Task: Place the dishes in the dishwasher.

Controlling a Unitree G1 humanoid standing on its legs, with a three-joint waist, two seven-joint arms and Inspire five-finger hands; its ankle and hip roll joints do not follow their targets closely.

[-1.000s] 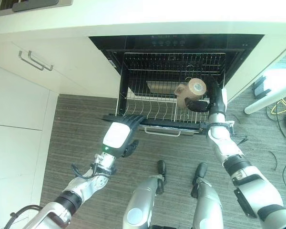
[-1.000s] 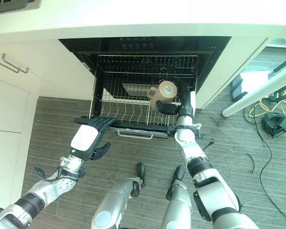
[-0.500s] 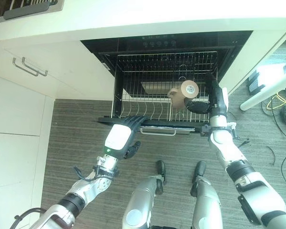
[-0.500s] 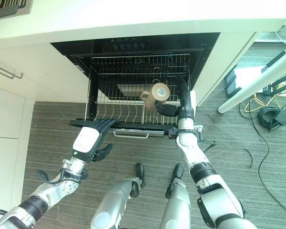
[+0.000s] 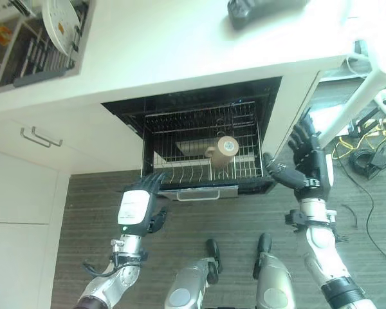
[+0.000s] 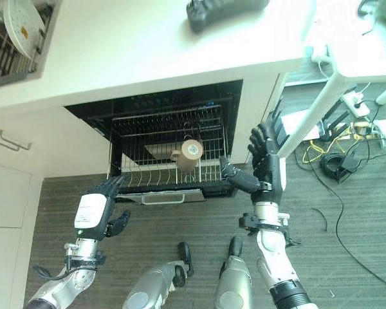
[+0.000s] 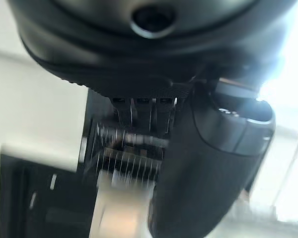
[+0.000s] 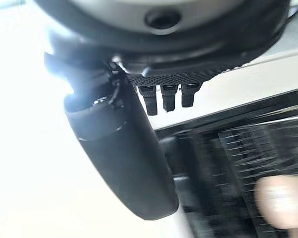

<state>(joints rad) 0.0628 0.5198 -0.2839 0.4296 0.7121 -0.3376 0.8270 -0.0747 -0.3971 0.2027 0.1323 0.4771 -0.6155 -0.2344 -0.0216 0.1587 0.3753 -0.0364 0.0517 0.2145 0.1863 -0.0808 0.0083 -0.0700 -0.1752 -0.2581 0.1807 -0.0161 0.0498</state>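
A tan mug (image 5: 222, 149) lies tilted in the wire rack (image 5: 180, 138) of the open dishwasher under the counter, its base facing outward; it also shows as a pale blur, the mug (image 8: 282, 199), past my right hand's thumb. My right hand (image 5: 309, 161) is open with spread fingers, to the right of the dishwasher and apart from the mug, holding nothing. My left hand (image 5: 136, 206) is open at the rack's front left corner, beside the rack handle (image 5: 198, 193), also holding nothing.
On the counter a drying rack (image 5: 42, 55) at the far left holds a white plate (image 5: 61, 22); a black object (image 5: 260, 8) lies further right. White cabinets with handles (image 5: 38, 136) stand to the left. A white table leg (image 5: 357, 109) and cables (image 5: 367, 151) are at the right.
My right hand has let go of the mug, which stays in the rack, and drawn back to the right with its fingers spread. The camera has tilted up, bringing the countertop into view.
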